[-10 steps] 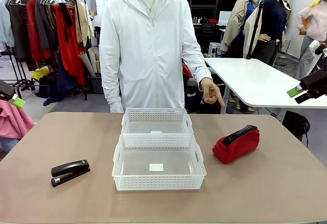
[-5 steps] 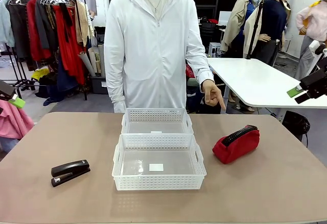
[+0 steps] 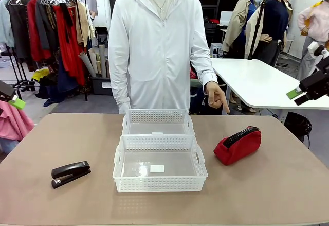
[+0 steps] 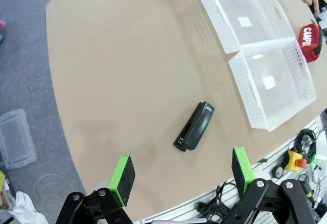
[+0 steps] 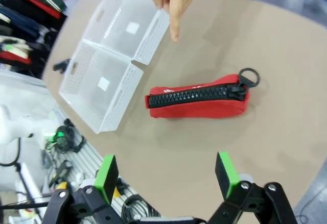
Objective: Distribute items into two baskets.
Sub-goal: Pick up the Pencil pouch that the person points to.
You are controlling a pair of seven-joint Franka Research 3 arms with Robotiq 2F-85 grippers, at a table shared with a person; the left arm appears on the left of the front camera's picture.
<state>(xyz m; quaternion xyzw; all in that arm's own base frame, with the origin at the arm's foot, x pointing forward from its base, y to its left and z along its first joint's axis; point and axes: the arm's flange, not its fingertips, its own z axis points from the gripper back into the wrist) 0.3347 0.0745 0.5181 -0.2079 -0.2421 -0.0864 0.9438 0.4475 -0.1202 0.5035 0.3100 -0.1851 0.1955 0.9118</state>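
The left end effector (image 4: 182,175) is hovering released, black stapler (image 4: 194,126) mid-frame; the right end effector (image 5: 166,174) is hovering released, red zippered pouch (image 5: 199,101) mid-frame.

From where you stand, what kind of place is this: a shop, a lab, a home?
Most likely a robotics test lab sharing space with a clothing workroom: a full clothes rack stands beyond the tan table, and cables with a red stop button lie below its edge.

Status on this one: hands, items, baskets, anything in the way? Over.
Left hand, right hand open, empty, raised. Near basket, far basket empty; stapler to their left, red pouch right. Person's hand points down beyond the pouch, nothing blocking.
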